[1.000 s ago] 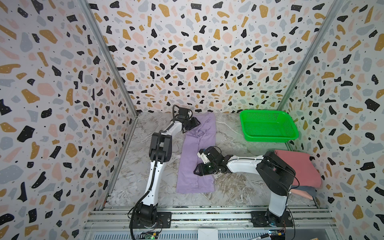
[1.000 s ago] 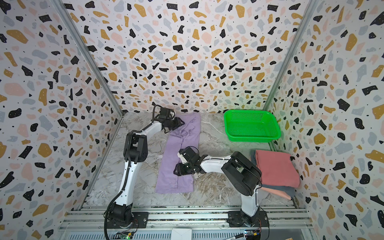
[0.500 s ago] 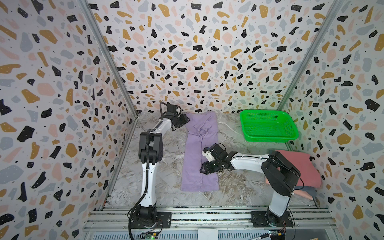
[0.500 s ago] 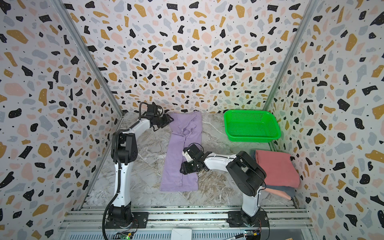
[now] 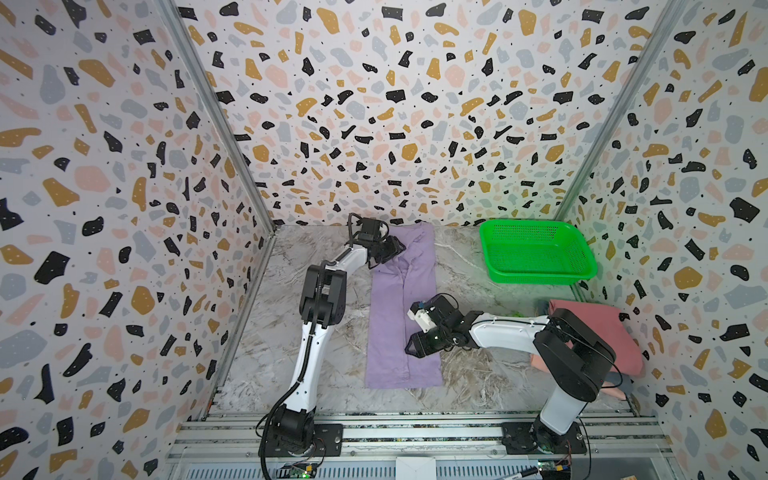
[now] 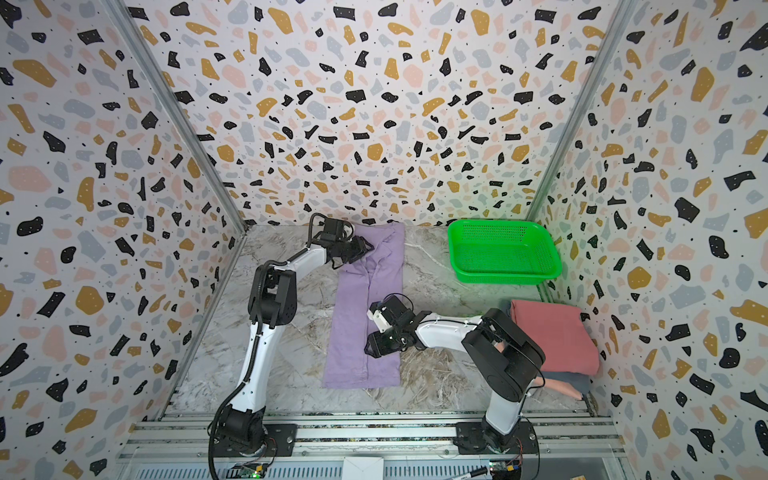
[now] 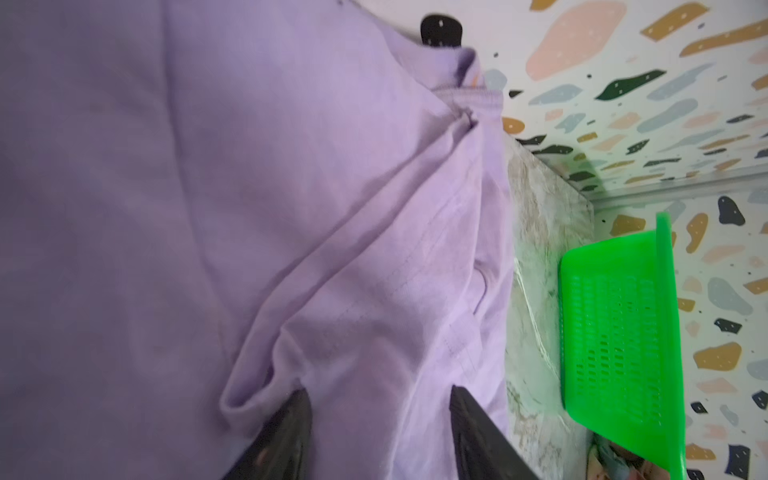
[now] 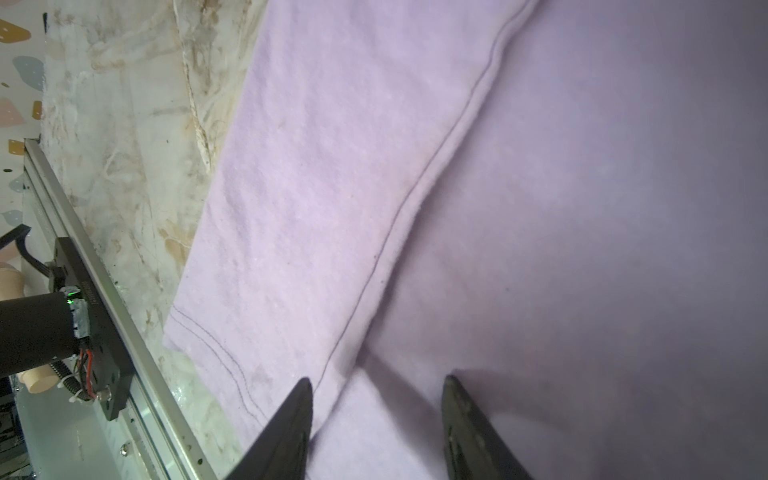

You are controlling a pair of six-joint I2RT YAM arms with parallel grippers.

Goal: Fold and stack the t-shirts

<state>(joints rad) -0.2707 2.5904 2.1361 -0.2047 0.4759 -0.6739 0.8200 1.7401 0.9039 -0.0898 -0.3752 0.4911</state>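
nearest the rail, the pile of folded t-shirts (image 5: 592, 332) sits at the right side of the table (image 5: 478, 378), with a pink one on top. next to it, the right gripper (image 5: 415, 345) lies low over the near half of the lavender t-shirt (image 5: 388, 324). its fingers (image 8: 291, 419) are partly apart with only flat cloth in the gap, so it seems to hold nothing. the shirt is a long thin strip that runs straight from near to far down the middle of the table. a second ago it leaned to one side, so it has been pulled straight. further back, the left gripper (image 5: 392, 249) had shifted slightly out to the left edge of the shirt and has now come back over its far end. its fingers are also partly apart, over a small wrinkle, gripping nothing. the green basket (image 5: 536, 276) waits at the far right. the strip looks ready to be folded end to end next.
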